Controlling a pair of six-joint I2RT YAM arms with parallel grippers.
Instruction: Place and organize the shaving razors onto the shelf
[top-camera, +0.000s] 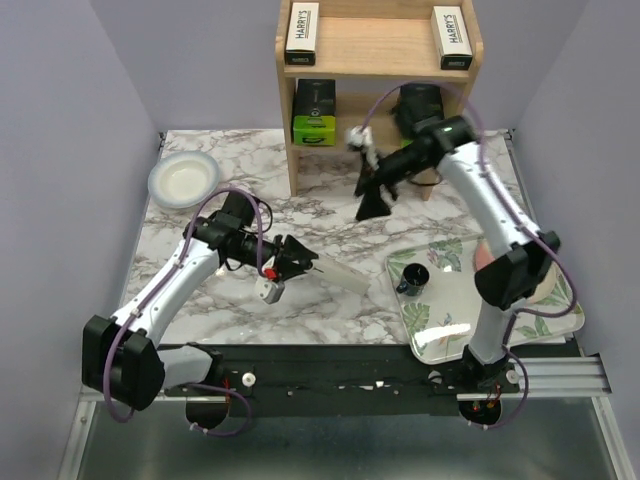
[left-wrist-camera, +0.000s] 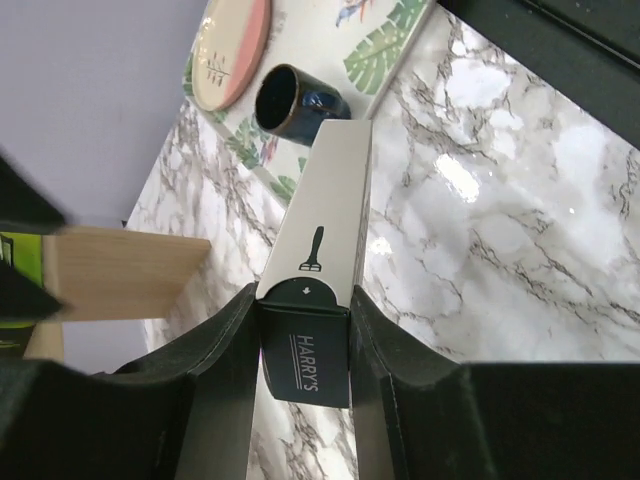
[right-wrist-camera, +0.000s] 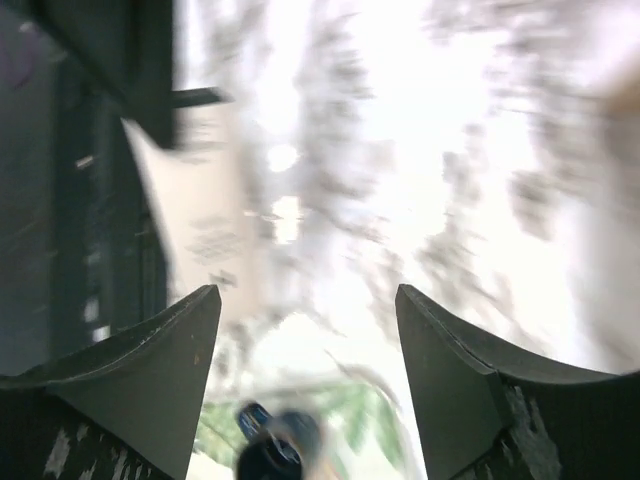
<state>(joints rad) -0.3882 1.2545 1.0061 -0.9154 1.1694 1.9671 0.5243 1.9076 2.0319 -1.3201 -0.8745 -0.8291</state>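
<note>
One slim white-and-dark HARRY'S box (left-wrist-camera: 322, 250) is sitting clamped by its dark printed end between the fingers of the left gripper (left-wrist-camera: 305, 340), in front of the wooden shelf (top-camera: 380, 48) and well apart from it. It is held over the marble; whether it is touching the surface cannot be told.

Two more HARRY'S boxes are standing on the shelf's top tier, one at the left end (top-camera: 301, 30) and one at the right end (top-camera: 452, 38). On the lower tier a black pack with a lime-green end (top-camera: 314, 112) is sitting at the left, and a second black pack (top-camera: 420, 102) at the right is showing only in part behind the right arm.

The right gripper (top-camera: 372, 205) is hovering just in front of the shelf with its fingers spread apart and nothing between them; its wrist view is blurring.

The white marble tabletop (top-camera: 230, 300) is gleaming under the light, and plain lavender walls (top-camera: 80, 90) are closing it in. To the shelf's front right a leaf-patterned tray (top-camera: 455, 345) is carrying a black cup (top-camera: 413, 278) and a pink plate (left-wrist-camera: 232, 50). A white dish (top-camera: 183, 180) is resting left of the shelf.
</note>
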